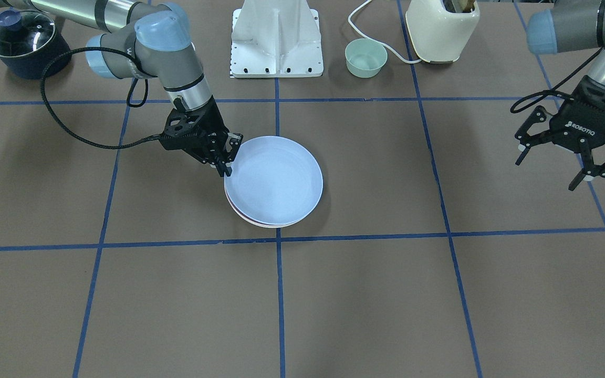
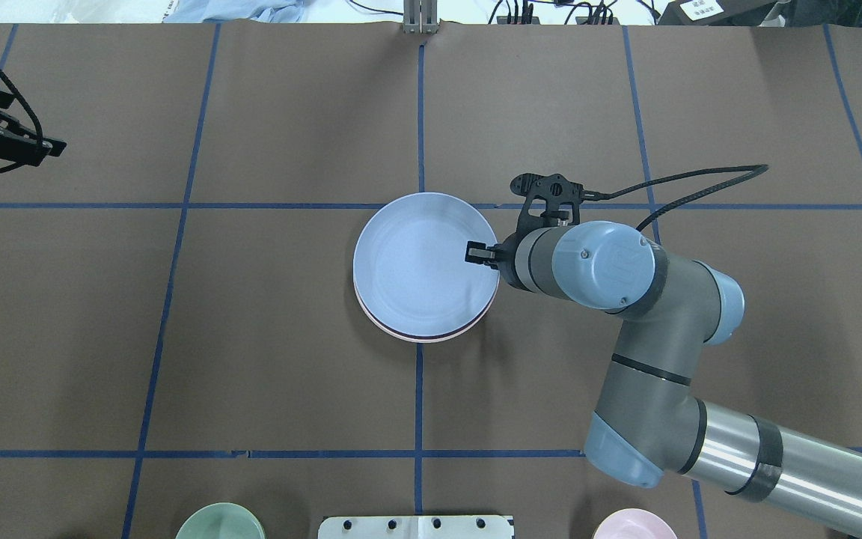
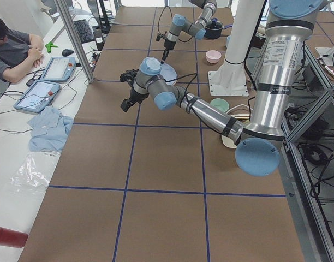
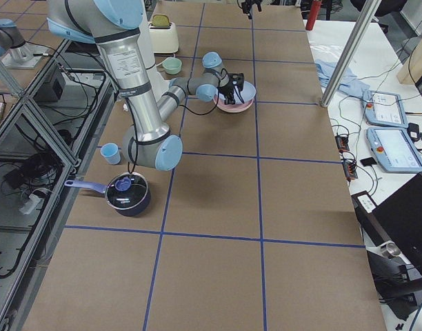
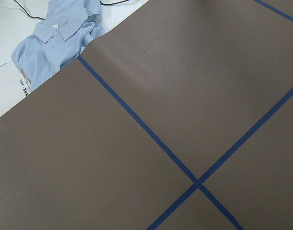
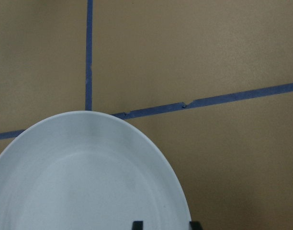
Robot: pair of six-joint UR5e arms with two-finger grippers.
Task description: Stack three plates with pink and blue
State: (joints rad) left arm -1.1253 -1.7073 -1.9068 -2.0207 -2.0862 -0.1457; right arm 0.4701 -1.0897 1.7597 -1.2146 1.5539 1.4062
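Two plates are certain in the mid-table stack: blue plate (image 1: 276, 181) on top, pink plate (image 4: 233, 108) under it, showing as a thin crescent; no cream third can be made out. Both are round, shallow, matte plastic, faintly ringed. Right gripper (image 1: 223, 165) sits narrowly astride the blue rim, pinch or release untellable. Left gripper (image 1: 546, 173) hangs spread, well apart. Judged near-finished.

Light blue round shallow matte plastic plate (image 1: 276, 181): top of the stack, right way up, empty, faint concentric rings inside. It rests on a pale pink round shallow plastic plate (image 4: 233, 109) of the same size. Only a thin crescent of pink rim shows, as the blue one sits slightly off-centre. The stack lies mid-table, centred left to right. Whether a third plate lies beneath cannot be told.
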